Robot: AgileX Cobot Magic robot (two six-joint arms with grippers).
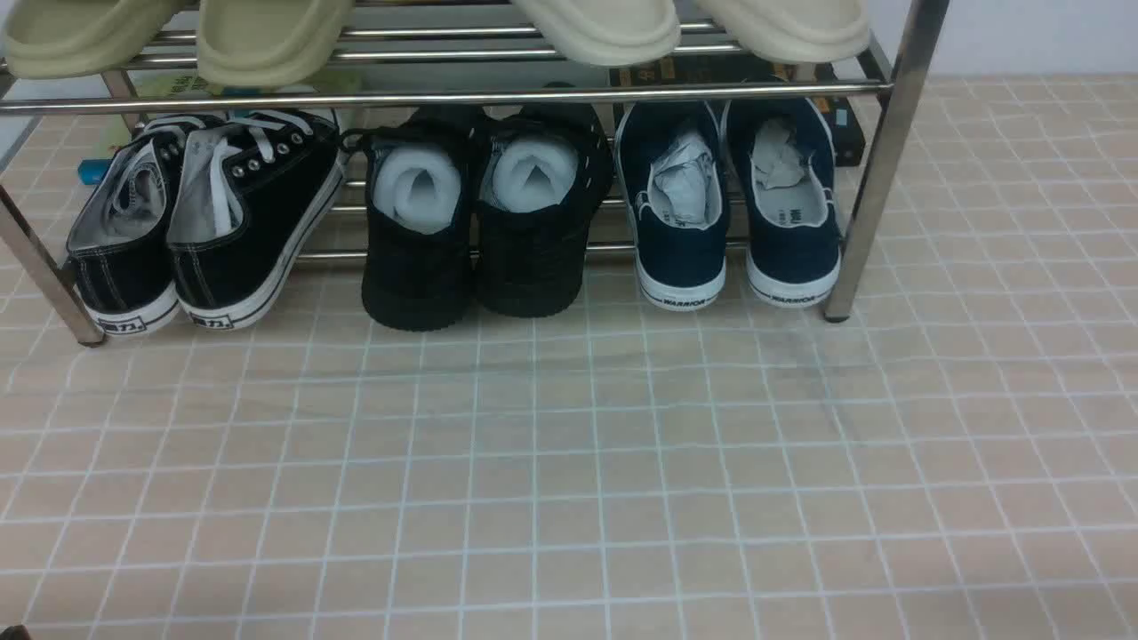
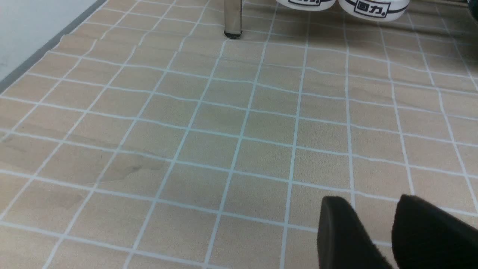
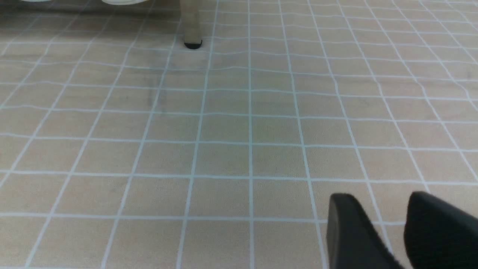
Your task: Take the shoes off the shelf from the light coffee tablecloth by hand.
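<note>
**Navy slip-on shoes** (image 1: 680,253): a pair set side by side at the 3 o'clock end of the lower tier of the shelf (image 1: 876,178). The heels point to 6 o'clock, crumpled paper fills each shoe, and the white soles read WARRIOR.

**Shelf:** two tiers of chrome tubes, standing on the light coffee tablecloth (image 1: 569,462) that covers the table.

**Neighbours:** just beside the navy pair at 9 o'clock are all-black shoes (image 1: 480,258) with white foam inside. Farther toward 9 o'clock are black lace-up sneakers (image 1: 213,240).

**Upper tier:** olive slippers (image 1: 267,40) and cream slippers (image 1: 605,27).

**Left fingers** (image 2: 343,235) and **right fingers** (image 3: 351,231): each pair hangs over bare cloth at 6 o'clock of the shelf, well apart from the shoes. Both pairs are narrowly parted and hold nothing.
</note>
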